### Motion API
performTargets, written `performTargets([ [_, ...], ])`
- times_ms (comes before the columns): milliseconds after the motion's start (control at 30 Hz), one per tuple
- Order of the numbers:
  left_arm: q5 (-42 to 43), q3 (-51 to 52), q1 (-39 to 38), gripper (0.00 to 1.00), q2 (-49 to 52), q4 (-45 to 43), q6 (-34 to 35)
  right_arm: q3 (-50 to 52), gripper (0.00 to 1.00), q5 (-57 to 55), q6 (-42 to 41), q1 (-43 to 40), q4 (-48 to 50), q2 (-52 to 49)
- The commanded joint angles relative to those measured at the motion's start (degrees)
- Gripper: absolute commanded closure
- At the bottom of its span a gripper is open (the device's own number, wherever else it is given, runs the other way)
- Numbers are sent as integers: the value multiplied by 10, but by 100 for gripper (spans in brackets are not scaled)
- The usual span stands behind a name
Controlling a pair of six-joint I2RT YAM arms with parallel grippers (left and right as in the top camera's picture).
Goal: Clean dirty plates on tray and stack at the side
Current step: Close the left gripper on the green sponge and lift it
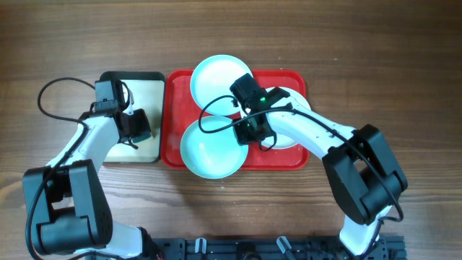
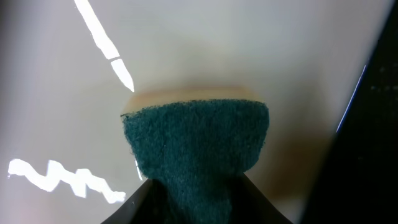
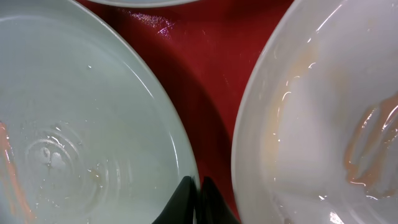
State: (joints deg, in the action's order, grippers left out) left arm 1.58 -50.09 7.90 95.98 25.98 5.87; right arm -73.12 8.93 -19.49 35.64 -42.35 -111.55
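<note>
The three plates are lying on the red tray [image 1: 172, 101] in the middle of the counter [image 1: 404, 72]. One pale plate [image 1: 220, 78] is overhanging the tray's far rim, and a light-blue plate [image 1: 209, 150] is overhanging its near rim. The white plate [image 1: 297, 100] is sitting at the tray's right end, largely under the right arm. In the right wrist view the blue plate [image 3: 81, 124] is carrying water drops and an orange smear at its left edge. The white plate [image 3: 311, 124] is showing orange streaks, and a strip of bare tray [image 3: 205, 62] is showing between them.

The right pincer [image 1: 249, 132] is hanging over that strip with its tips pressed together [image 3: 198, 198] right at the blue plate's rim; whether they are touching the rim I cannot tell. The right arm is reaching from its base at the near right, slanting left across the tray. Its wrist is turned so that the pincer is pointing almost straight down, and a black cable is looping beside it.

Just left of the tray a small black-rimmed tray [image 1: 130, 74] is sitting, and the left pincer [image 1: 138, 126] is hovering over its cream floor [image 2: 249, 50]. This pincer [image 2: 196, 199] is pinching a green scouring sponge [image 2: 196, 143] with a tan layer along its far edge, and the sponge is sticking out past the tips. The left arm is rising from the near left, bending at the elbow and turning its wrist rightward over the small tray.
</note>
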Motion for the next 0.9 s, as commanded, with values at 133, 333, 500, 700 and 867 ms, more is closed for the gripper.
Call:
performTargets([
  [133,0,32,2,68,-2,-16,6,-10,93,-2,0,0,-2,-7],
  [333,1,32,2,90,-2,-31,6,-10,93,-2,0,0,-2,-7],
  [500,1,31,2,96,-12,-33,6,-10,93,-2,0,0,-2,-7],
  [700,1,31,2,96,-78,-26,6,-10,93,-2,0,0,-2,-7],
  [867,1,31,2,96,-162,-24,3,-10,93,-2,0,0,-1,-7],
])
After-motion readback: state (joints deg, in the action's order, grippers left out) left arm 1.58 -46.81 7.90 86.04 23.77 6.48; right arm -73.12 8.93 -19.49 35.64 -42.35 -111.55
